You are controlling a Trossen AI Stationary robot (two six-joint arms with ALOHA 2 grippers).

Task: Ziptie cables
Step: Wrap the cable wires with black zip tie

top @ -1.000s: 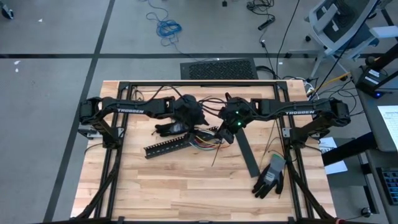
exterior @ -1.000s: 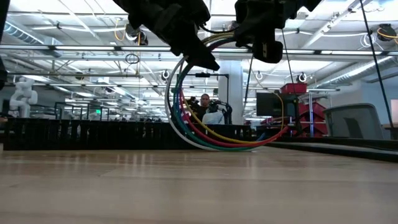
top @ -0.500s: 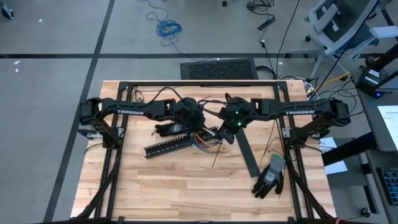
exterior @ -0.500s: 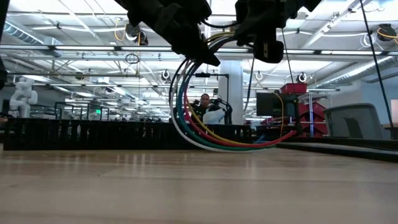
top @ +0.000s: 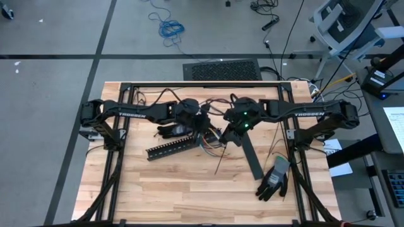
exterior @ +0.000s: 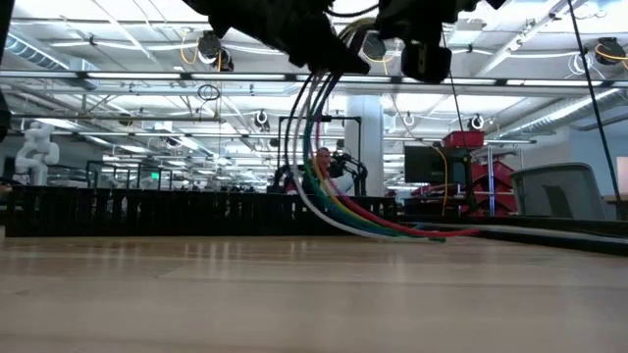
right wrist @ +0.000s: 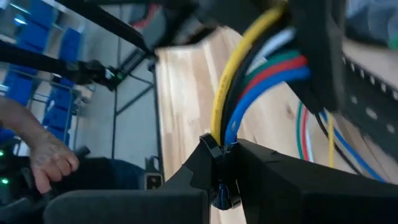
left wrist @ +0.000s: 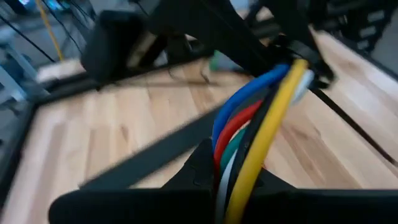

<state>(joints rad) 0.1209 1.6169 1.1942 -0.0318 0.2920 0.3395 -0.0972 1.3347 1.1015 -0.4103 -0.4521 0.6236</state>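
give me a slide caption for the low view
Both end effectors, left and right, hold the cables up, the loose ends trailing onto the table.

Two arms work over one tabletop (top: 164,189), each ending in one hand: the left hand (top: 201,123) and the right hand (top: 228,129). Between them runs one bundle of cables (exterior: 324,186). Beside the left hand lies one slotted duct (top: 169,148); beyond the right hand, one flat black bar (top: 251,157) and one glove (top: 274,179).
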